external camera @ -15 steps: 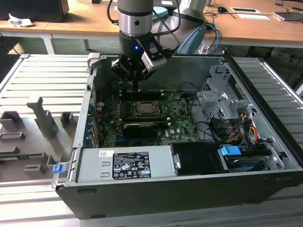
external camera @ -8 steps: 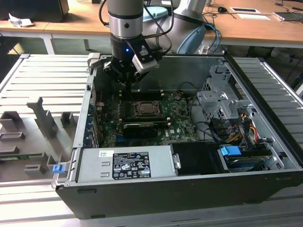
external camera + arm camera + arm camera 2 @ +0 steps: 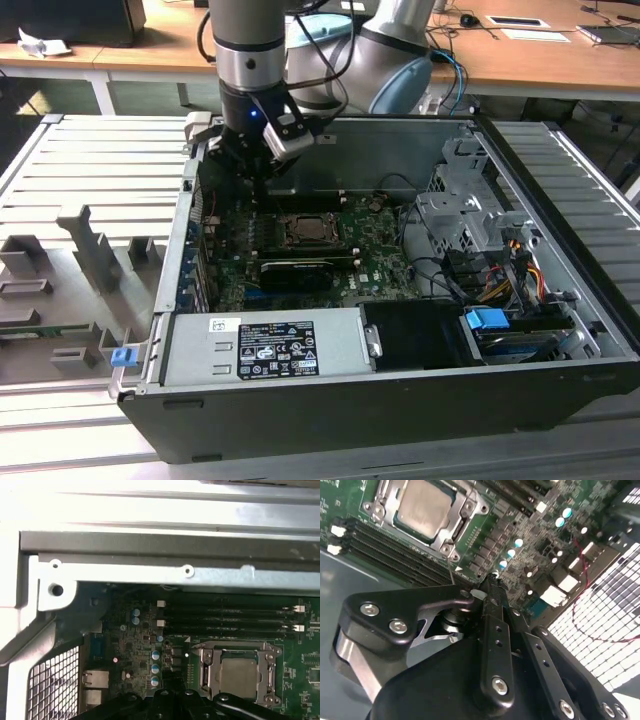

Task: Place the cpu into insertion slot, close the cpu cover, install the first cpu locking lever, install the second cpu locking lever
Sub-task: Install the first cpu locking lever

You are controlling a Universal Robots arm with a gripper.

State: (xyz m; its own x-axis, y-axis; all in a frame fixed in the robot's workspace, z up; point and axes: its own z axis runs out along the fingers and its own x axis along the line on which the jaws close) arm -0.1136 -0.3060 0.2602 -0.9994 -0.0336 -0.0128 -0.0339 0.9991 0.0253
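Note:
The cpu (image 3: 424, 507) (image 3: 239, 674) lies in the insertion slot (image 3: 310, 232) on the green board, its dull silver top showing. The silver cpu cover (image 3: 464, 516) (image 3: 206, 656) lies flat around it as a frame. A thin metal lever (image 3: 202, 672) runs along one side of the socket. My gripper (image 3: 258, 195) hangs inside the open case, beside the socket toward the exterior view's left and back. Its black fingers (image 3: 492, 625) are shut with nothing between them, and the tip (image 3: 490, 584) hovers over board components a little way from the socket corner.
A grey labelled box (image 3: 265, 350) fills the case's front. A long black card (image 3: 297, 272) lies just in front of the socket. Memory slots (image 3: 395, 550) run beside it. A drive cage (image 3: 470, 215) with cables stands at the exterior view's right. Grey fixtures (image 3: 90, 250) sit outside.

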